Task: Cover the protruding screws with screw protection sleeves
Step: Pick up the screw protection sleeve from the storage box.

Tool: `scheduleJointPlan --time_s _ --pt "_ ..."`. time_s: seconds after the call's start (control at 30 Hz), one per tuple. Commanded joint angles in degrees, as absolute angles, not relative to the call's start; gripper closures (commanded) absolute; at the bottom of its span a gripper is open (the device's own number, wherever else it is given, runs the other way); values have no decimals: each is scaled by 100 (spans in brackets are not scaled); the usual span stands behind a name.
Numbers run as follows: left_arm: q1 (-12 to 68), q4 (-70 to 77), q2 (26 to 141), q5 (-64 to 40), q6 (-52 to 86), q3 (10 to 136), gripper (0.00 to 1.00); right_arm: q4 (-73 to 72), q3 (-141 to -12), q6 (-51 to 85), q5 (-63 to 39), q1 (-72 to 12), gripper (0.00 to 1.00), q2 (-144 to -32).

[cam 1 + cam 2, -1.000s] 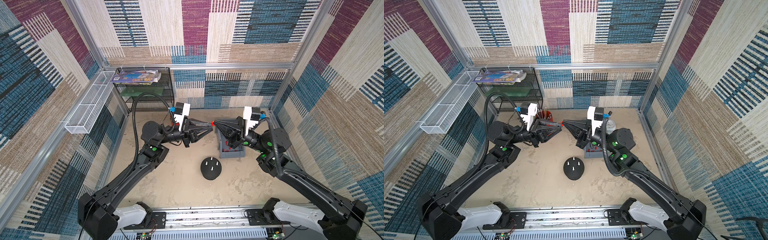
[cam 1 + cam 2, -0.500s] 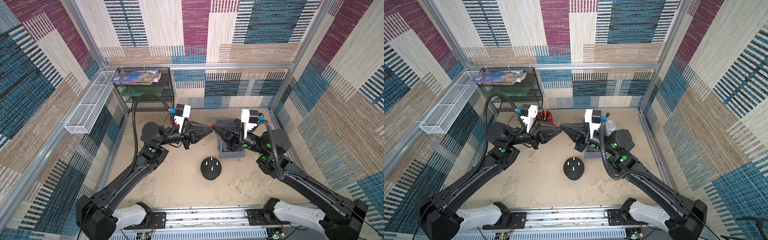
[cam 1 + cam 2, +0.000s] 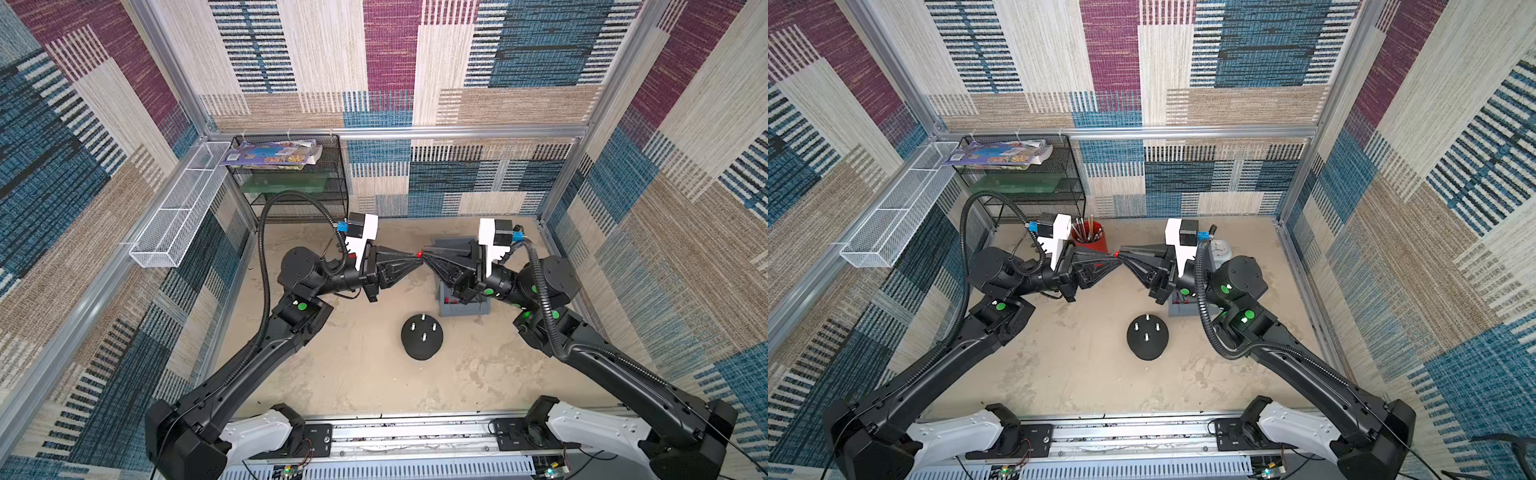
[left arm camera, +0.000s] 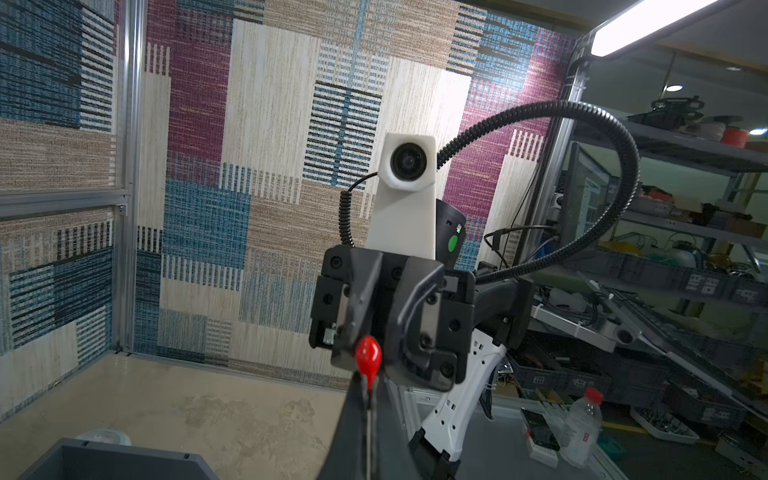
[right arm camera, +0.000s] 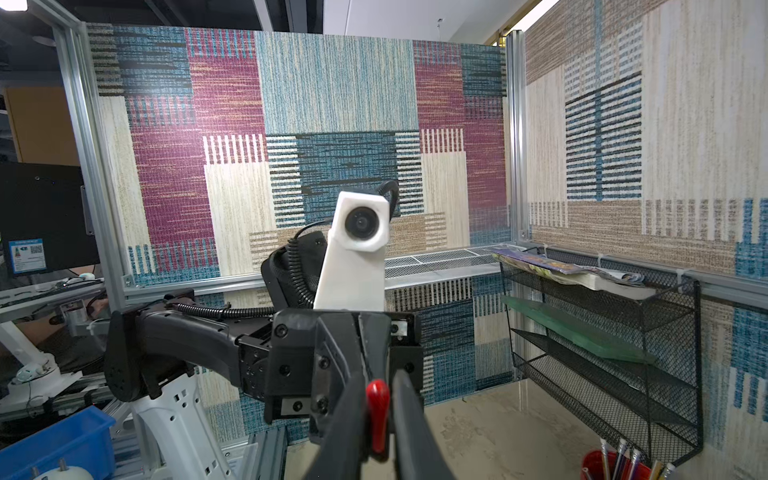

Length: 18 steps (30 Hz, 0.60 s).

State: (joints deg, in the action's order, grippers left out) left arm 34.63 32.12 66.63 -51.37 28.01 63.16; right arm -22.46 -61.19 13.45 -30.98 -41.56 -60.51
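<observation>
Four protruding screws (image 3: 423, 328) stand bare on the black dome (image 3: 420, 348); at its 12 o'clock, aloft, seemingly for a handover, the left gripper (image 3: 417, 258) clenches one red sleeve (image 3: 420, 253) while the right gripper (image 3: 425, 259) has its jaws parted around it

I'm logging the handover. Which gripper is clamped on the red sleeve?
The left gripper: its jaws are shut on the red screw protection sleeve, while the right gripper has its jaws spread apart.

red sleeve (image 3: 419, 253) aloft; screws (image 3: 424, 336) seemingly bare
</observation>
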Motion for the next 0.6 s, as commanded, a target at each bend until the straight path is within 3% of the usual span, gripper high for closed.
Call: scheduleJointPlan --time_s 0.0,0.07,0.2,0.37,0.5,0.57 --pt "3463 1824 6567 -5342 1637 6731 100 -1603 -6361 899 -2813 -4157 17 -5942" --pt "3456 779 6539 -5485 900 7127 100 -1105 -6509 815 -2522 -4157 16 -5814" --pt "3452 -1108 6492 -5312 -741 7704 100 -132 -6697 291 -2538 -4158 28 -5433" --pt "3447 -429 6061 -4433 -1492 6780 100 786 -7009 -209 -2422 -4168 51 -5317" --pt "3417 -1441 6186 -5312 -1793 7202 100 1467 -7588 -870 -2787 -4175 54 -5668" --pt "3411 -2262 6438 -5662 -2023 7659 100 1752 -7829 -1184 -3233 -4179 61 -5883"
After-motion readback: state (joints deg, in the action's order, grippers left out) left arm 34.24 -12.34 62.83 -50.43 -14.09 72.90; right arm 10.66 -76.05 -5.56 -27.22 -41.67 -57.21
